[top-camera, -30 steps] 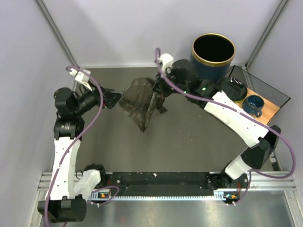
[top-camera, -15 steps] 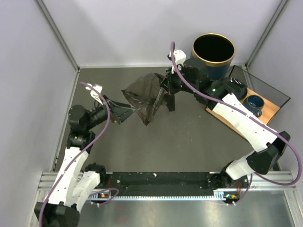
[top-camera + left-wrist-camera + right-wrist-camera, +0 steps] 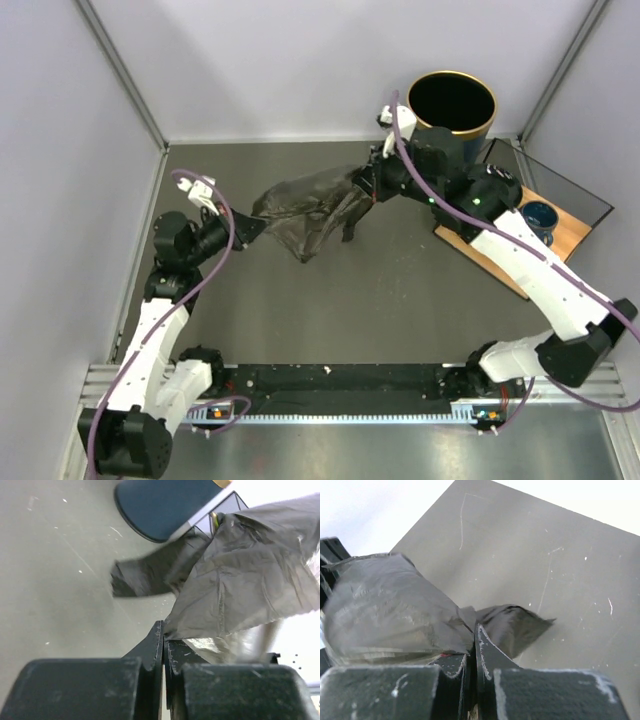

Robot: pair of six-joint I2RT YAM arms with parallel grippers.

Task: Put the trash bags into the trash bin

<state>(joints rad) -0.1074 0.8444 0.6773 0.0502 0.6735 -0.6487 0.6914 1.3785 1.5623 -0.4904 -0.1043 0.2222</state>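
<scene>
Both arms are built from white link shells and black joint housings: left arm (image 3: pixel 150 335) at the left end of the base rail (image 3: pixel 340 380), right arm (image 3: pixel 530 270) at its right end. A purple cable (image 3: pixel 222 262) is looped along each. Matte black, white-scuffed fingers (image 3: pixel 395 690) are fitted.

a robot lab cell (bare white panel walls (image 3: pixel 300 60), metal corner posts (image 3: pixel 122 75)) with a grey table (image 3: pixel 380 310)

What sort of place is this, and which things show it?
Probably a robot test cell: plain white walls box in a grey table, and a left arm and right arm are bolted to a rail at its near edge.
</scene>
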